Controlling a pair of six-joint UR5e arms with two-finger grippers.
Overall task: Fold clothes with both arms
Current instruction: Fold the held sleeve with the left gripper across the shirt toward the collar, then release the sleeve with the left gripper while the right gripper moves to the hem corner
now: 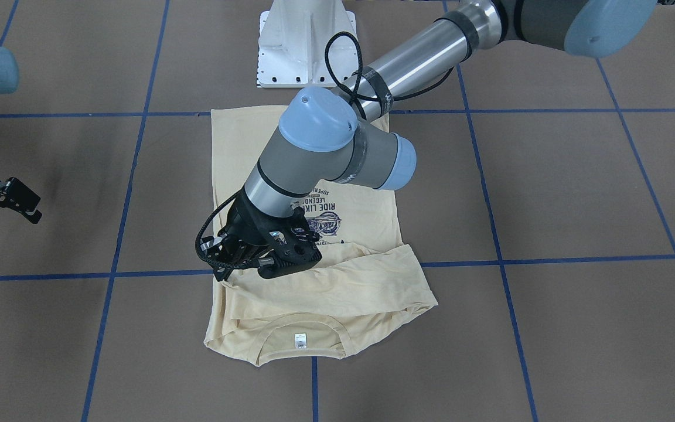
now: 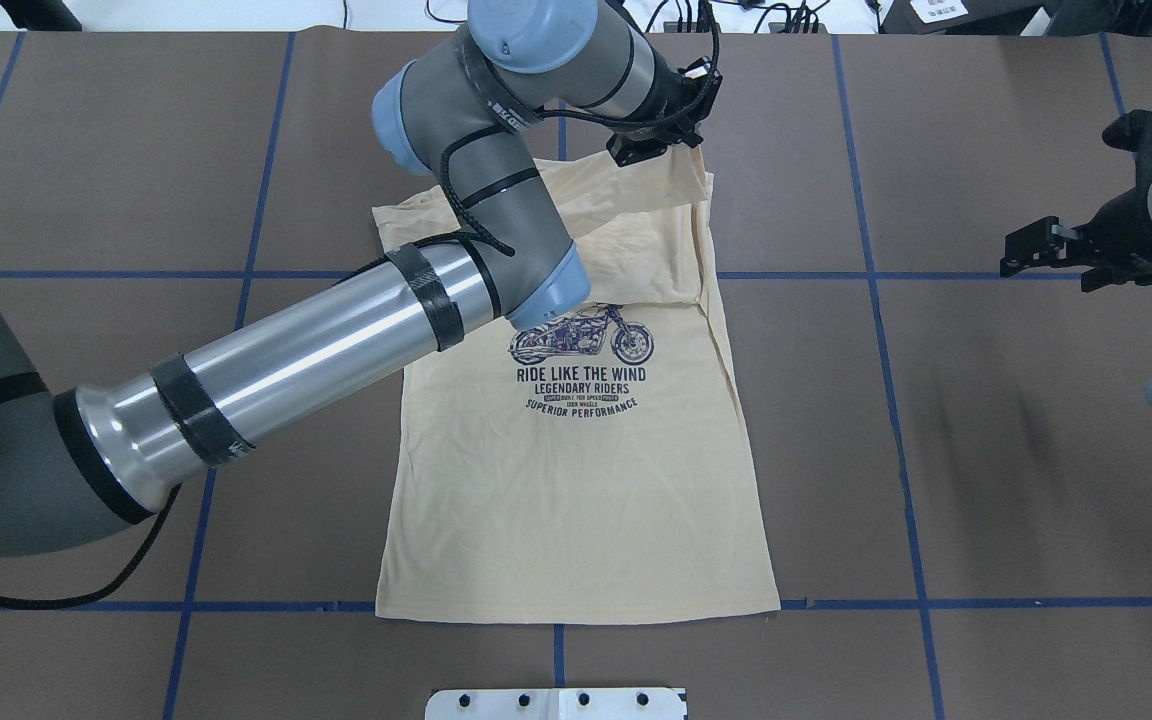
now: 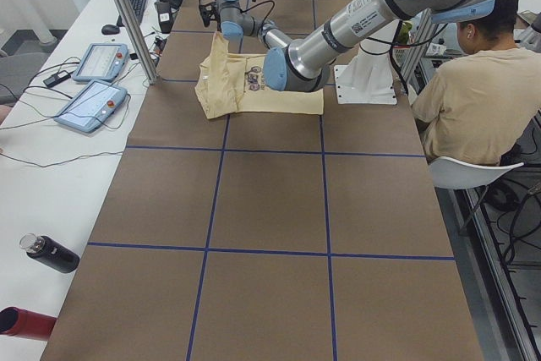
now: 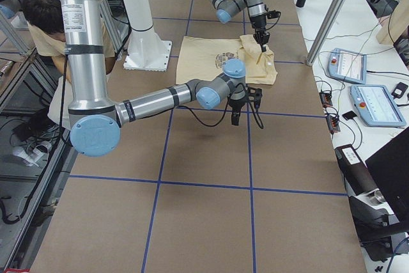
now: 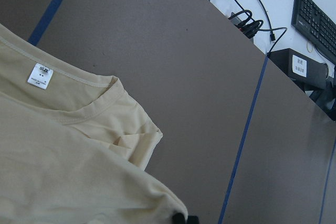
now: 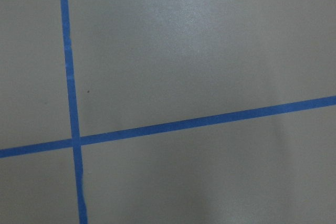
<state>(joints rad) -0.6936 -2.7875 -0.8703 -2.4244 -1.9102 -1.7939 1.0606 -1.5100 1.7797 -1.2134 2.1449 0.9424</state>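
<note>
Left gripper (image 5: pixel 185 219), clamping the T-shirt's (image 2: pixel 576 500) fold at 12 o'clock, is likely risking a skewed fold from 1-sided pulling while the right gripper (image 2: pixel 1041 250) is hanging open at 3 o'clock.

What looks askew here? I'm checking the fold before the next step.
On the T-shirt, the folded-over layer near the collar lies slanted and rumpled, one corner jutting past the side edge on the robot's left.
</note>
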